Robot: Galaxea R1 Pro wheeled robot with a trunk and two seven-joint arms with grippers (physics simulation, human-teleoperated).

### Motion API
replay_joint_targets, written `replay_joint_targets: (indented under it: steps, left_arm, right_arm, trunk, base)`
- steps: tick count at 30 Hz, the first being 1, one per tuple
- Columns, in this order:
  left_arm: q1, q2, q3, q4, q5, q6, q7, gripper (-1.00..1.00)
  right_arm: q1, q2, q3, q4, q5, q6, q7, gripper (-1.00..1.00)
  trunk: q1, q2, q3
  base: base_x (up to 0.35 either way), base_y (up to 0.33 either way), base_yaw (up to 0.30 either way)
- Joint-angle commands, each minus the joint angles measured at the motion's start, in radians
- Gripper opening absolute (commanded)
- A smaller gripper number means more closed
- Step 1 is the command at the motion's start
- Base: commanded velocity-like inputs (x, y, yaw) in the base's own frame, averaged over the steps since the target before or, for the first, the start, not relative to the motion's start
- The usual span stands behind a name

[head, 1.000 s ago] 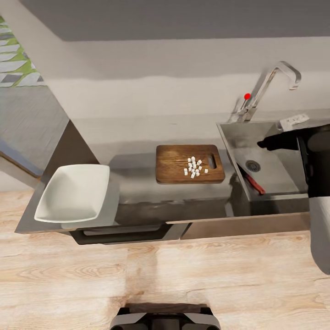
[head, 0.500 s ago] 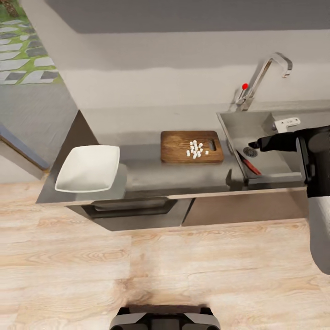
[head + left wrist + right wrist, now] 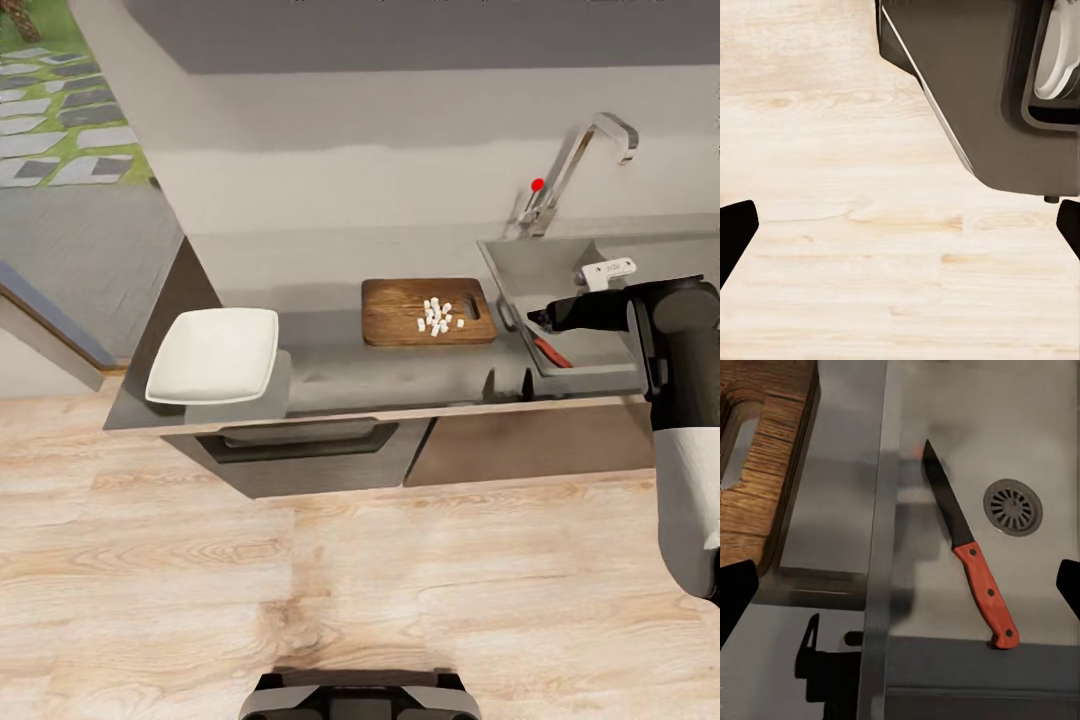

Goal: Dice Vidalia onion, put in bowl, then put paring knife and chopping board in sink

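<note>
The paring knife (image 3: 967, 551) is lying flat on the floor of the sink (image 3: 560, 265), its red handle pointing toward the near wall and the dark blade angling away beside the drain (image 3: 1013, 506). The right gripper (image 3: 534, 319) is hanging over the sink's left part, its fingers (image 3: 735, 596) standing wide apart and holding nothing. The left gripper (image 3: 900, 232) is facing the wooden floor (image 3: 832, 225) with its fingers likewise spread.

The diced onion (image 3: 437, 316) is sitting as a loose heap of small white cubes on the chopping board (image 3: 400, 312), left of the sink on the tabletop (image 3: 330, 365); the bowl (image 3: 213, 355) is waiting well apart at the far left.

The cubes are probably light and scatter easily, so lifting the stiff board, likely by its slot-handle end near the sink, and tipping it looks safer than pinching pieces.
</note>
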Motion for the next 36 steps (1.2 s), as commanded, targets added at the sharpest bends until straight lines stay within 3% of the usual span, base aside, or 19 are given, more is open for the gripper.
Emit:
replay_joint_targets:
  steps: [1,4,6,8,10,14,15,21,26,36]
  left_arm:
    - [0.0,0.001,-0.009,-0.003,0.005,-0.002,0.008,1.0]
    - [-0.001,0.002,-0.009,-0.005,0.005,-0.002,0.008,1.0]
    - [-0.003,0.003,-0.009,-0.008,0.005,-0.002,0.008,1.0]
    - [-0.015,0.003,-0.009,-0.009,0.005,-0.002,0.008,1.0]
    - [-0.023,0.003,-0.009,-0.008,0.005,-0.002,0.008,1.0]
    - [-0.029,0.003,-0.009,-0.009,0.004,-0.002,0.008,1.0]
    - [-0.029,0.003,-0.009,-0.009,0.004,-0.002,0.008,1.0]
    - [-0.031,0.003,-0.009,-0.018,0.004,-0.002,0.008,1.0]
    - [-0.031,0.003,-0.009,-0.03,0.004,-0.002,0.008,1.0]
    - [-0.031,0.003,-0.009,-0.034,0.004,-0.002,0.009,1.0]
  right_arm:
    - [-0.001,0.001,-0.001,-0.001,0.011,0.002,0.009,1.0]
    - [-0.001,0.013,-0.001,-0.003,0.012,0.001,-0.001,1.0]
    - [-0.001,0.035,-0.001,-0.01,0.012,0.0,-0.033,1.0]
    - [-0.001,0.077,-0.012,-0.012,0.012,-0.002,-0.089,1.0]
    - [-0.001,0.125,-0.049,-0.013,0.011,-0.004,-0.134,1.0]
    - [0.002,0.211,-0.165,-0.014,0.011,-0.006,-0.175,1.0]
    - [0.01,0.221,-0.178,-0.014,0.011,-0.008,-0.178,1.0]
    - [0.076,0.242,-0.2,-0.015,0.011,-0.083,-0.182,1.0]
    - [0.124,0.277,-0.201,-0.017,0.011,-0.124,-0.184,1.0]
    - [0.153,0.293,-0.202,-0.018,0.011,-0.156,-0.182,1.0]
  trunk:
    - [0.001,-0.002,0.0]
    - [0.001,-0.002,0.005]
    - [0.001,-0.002,0.008]
    - [0.001,-0.002,0.011]
    - [0.001,-0.002,0.014]
    - [0.001,-0.002,0.021]
    - [0.001,-0.002,0.022]
    - [0.001,-0.002,0.032]
    - [0.001,-0.002,0.039]
    - [0.001,-0.002,0.055]
  base:
    - [-0.001,0.001,-0.011]
    - [0.0,0.0,-0.005]
    - [0.0,0.0,-0.001]
    - [0.0,0.0,0.0]
    - [0.0,0.0,0.0]
    - [0.0,0.0,0.0]
    - [0.0,0.0,0.0]
    - [0.0,0.0,0.0]
    - [0.0,0.0,0.0]
    - [0.0,0.0,0.0]
